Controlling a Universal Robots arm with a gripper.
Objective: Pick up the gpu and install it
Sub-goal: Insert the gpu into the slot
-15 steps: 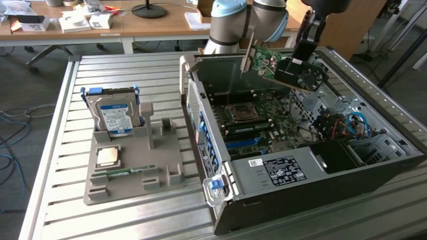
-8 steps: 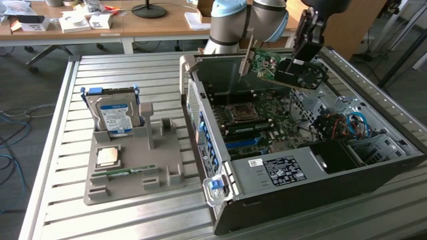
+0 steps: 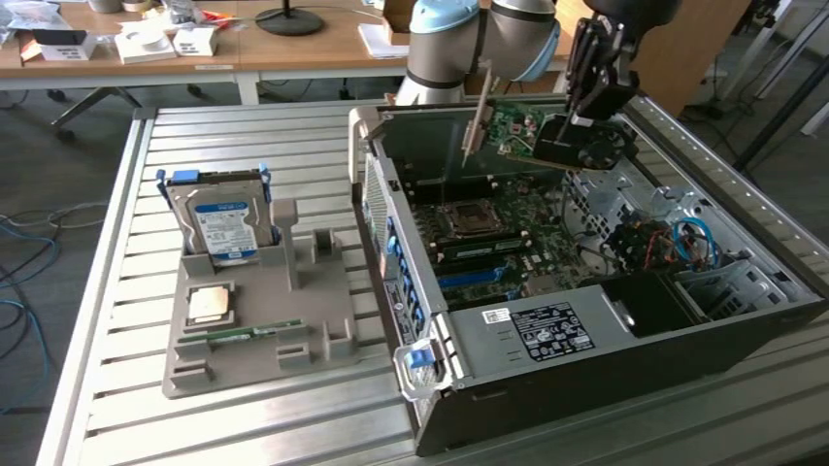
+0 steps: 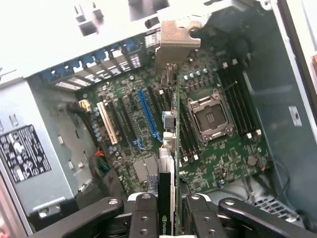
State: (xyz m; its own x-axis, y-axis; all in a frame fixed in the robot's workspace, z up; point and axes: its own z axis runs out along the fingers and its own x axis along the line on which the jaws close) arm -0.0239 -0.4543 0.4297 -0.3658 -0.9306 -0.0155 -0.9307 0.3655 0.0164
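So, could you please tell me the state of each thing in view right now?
computer case, lying on its side, side panel off.
gripper, shut on the gpu.
gpu, held over the computer case, not yet seated.
blue slot, empty.
hard drive, standing upright in the grey tray.
memory stick, standing on its long edge in the grey tray.

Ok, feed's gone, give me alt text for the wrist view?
The gripper holds the gpu edge-on above the motherboard inside the open computer case, its metal bracket at the far end. A blue slot lies on one side of the card, the CPU socket on the other.
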